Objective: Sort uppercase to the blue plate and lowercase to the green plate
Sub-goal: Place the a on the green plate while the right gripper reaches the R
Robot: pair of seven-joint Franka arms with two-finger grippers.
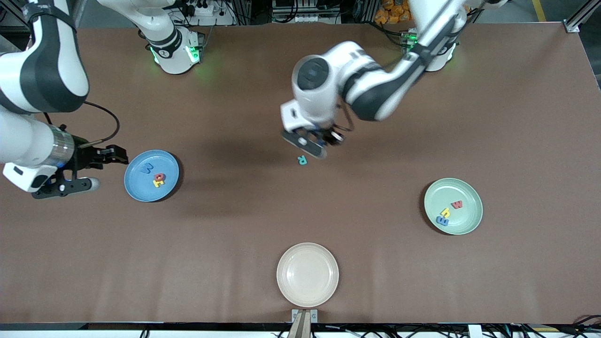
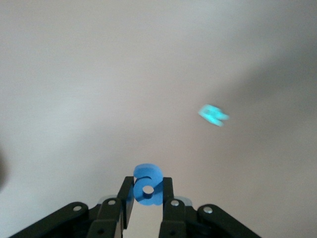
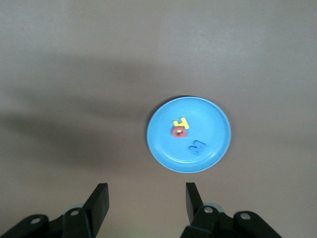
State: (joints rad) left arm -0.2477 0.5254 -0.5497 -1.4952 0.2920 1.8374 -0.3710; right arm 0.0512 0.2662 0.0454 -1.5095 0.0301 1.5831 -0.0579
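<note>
My left gripper (image 1: 319,140) is shut on a small rounded blue letter (image 2: 147,186) and holds it above the middle of the table. The teal-green R (image 1: 302,160) lies on the table just beneath it and shows blurred in the left wrist view (image 2: 214,115). The blue plate (image 1: 137,188) holds the blue M/W (image 1: 147,168), red Q (image 1: 160,176) and yellow H (image 1: 158,182). My right gripper (image 1: 110,171) is open and empty beside that plate (image 3: 163,144). The green plate (image 1: 467,220) holds the red w (image 1: 456,204), yellow h (image 1: 445,212) and blue m/w.
A cream plate (image 1: 307,274) sits empty near the table's front edge, nearer to the front camera than the R. The blue plate is toward the right arm's end of the table, the green plate toward the left arm's end.
</note>
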